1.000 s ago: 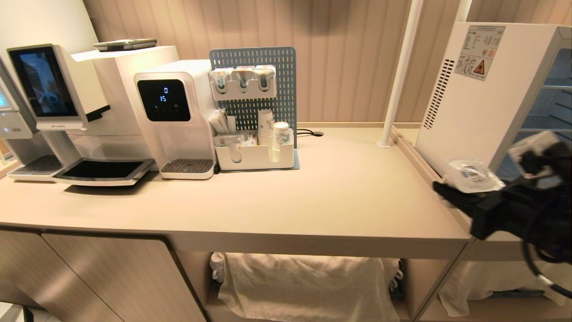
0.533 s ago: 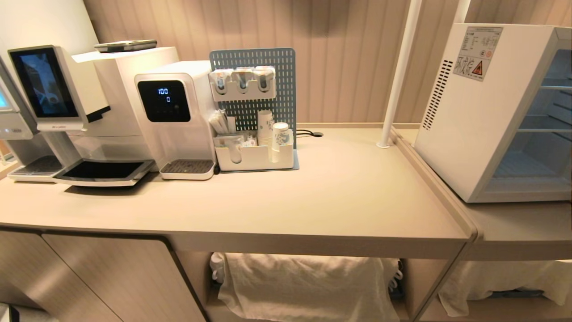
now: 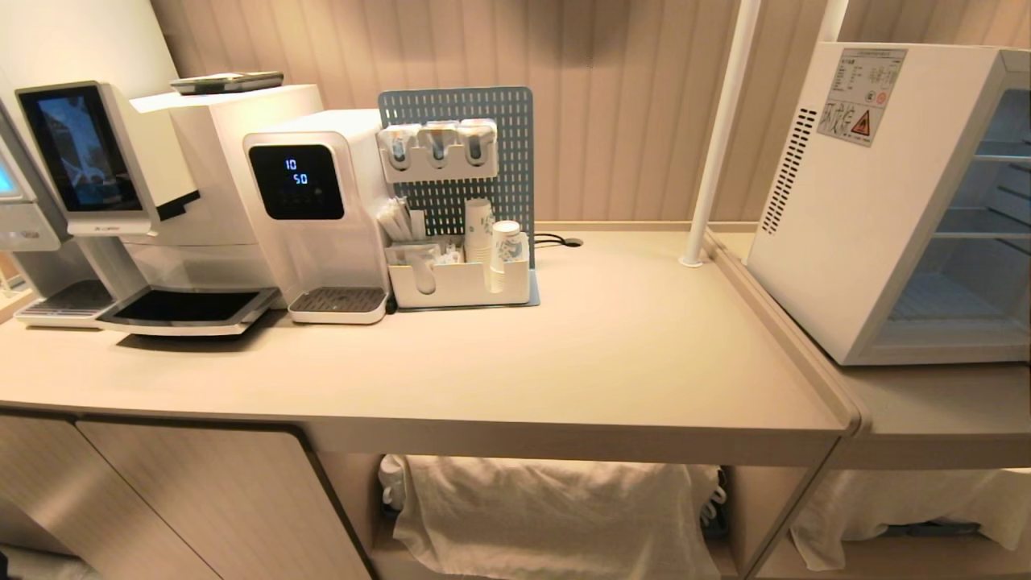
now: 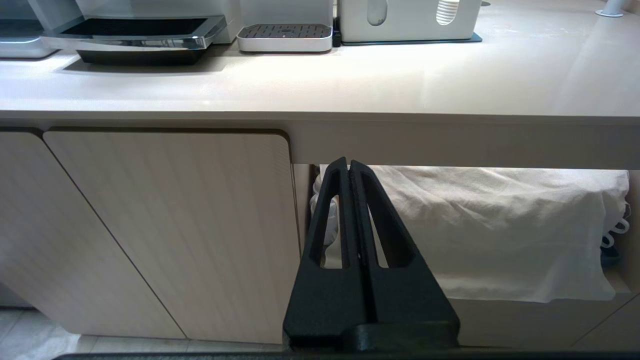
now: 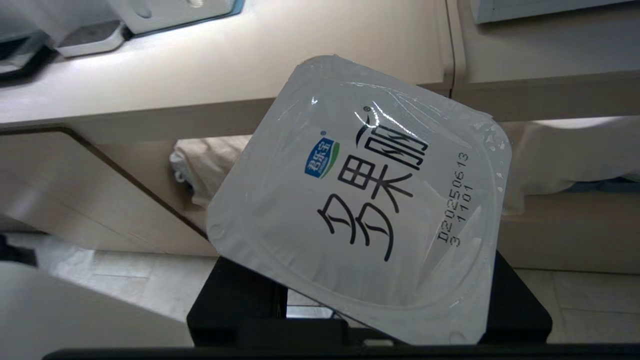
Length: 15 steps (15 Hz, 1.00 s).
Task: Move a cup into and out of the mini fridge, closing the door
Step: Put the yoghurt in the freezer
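Matte black left pincer: two long tapering fingers with slotted triangular cut-outs, joined on a broad flat base; right pincer likewise black and blocky.

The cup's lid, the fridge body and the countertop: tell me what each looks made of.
The cup's lid: thin glossy foil or plastic film, judging by wrinkles and glare around its sealed rim.
The mini fridge: smooth white painted metal or plastic; punched vent slots, matte sheen.
The countertop: beige laminate or solid surface, satin, with a soft reflection.
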{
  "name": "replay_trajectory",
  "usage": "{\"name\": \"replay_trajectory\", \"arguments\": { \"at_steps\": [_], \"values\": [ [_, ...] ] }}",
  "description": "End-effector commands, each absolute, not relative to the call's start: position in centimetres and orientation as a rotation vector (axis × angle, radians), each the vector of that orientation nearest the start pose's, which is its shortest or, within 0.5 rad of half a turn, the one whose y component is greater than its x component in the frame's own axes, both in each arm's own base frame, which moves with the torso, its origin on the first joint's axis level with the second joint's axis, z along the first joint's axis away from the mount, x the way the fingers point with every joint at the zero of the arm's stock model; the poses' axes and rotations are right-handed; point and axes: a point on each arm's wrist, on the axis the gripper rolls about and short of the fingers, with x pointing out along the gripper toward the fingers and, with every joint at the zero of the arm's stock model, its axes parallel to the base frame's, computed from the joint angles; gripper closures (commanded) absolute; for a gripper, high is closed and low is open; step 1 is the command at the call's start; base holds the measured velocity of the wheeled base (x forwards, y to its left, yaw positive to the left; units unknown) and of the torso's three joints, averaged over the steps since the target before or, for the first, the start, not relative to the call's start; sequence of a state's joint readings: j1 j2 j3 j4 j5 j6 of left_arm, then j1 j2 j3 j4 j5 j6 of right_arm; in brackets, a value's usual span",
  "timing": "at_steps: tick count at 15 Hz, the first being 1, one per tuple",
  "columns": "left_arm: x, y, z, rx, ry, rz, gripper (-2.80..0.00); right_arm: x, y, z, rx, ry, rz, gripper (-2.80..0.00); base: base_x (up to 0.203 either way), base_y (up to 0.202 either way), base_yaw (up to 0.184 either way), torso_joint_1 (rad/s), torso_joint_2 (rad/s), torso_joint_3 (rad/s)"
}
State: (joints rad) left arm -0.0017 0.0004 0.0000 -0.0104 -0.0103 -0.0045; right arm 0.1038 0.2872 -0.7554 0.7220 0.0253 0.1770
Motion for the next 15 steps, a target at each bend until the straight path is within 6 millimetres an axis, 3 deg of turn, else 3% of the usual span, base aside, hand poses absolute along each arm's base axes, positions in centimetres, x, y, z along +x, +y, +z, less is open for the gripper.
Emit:
{"name": "replay_trajectory", "arguments": {
  "at_steps": [1,4,6,10,13,15],
  "values": [
    [-2.3,0.0,7.7,-0.005,-0.011,-0.012,0.0,-8.6,-0.8,21.8,0.188,0.287,0.119,0.0,0.0,0.0,0.0,0.0,0.0,0.0],
    [-2.3,0.0,7.7,0.002,-0.012,-0.013,0.0,-8.9,0.9,22.8,0.239,0.268,0.048,0.0,0.0,0.0,0.0,0.0,0.0,0.0],
    [-2.3,0.0,7.7,-0.011,-0.014,-0.011,0.0,-9.1,1.9,21.9,0.223,0.292,0.179,0.0,0.0,0.0,0.0,0.0,0.0,0.0],
    [-2.3,0.0,7.7,-0.011,-0.013,-0.011,0.0,-7.1,0.8,19.9,0.19,0.308,0.286,0.0,0.0,0.0,0.0,0.0,0.0,0.0],
    [-2.3,0.0,7.7,-0.011,-0.014,-0.011,0.0,-7.4,0.6,16.1,0.14,0.168,0.259,0.0,0.0,0.0,0.0,0.0,0.0,0.0],
    [-2.3,0.0,7.7,-0.012,-0.014,-0.011,0.0,-4.9,0.3,12.6,0.107,0.053,0.168,0.0,0.0,0.0,0.0,0.0,0.0,0.0]
  ]
}}
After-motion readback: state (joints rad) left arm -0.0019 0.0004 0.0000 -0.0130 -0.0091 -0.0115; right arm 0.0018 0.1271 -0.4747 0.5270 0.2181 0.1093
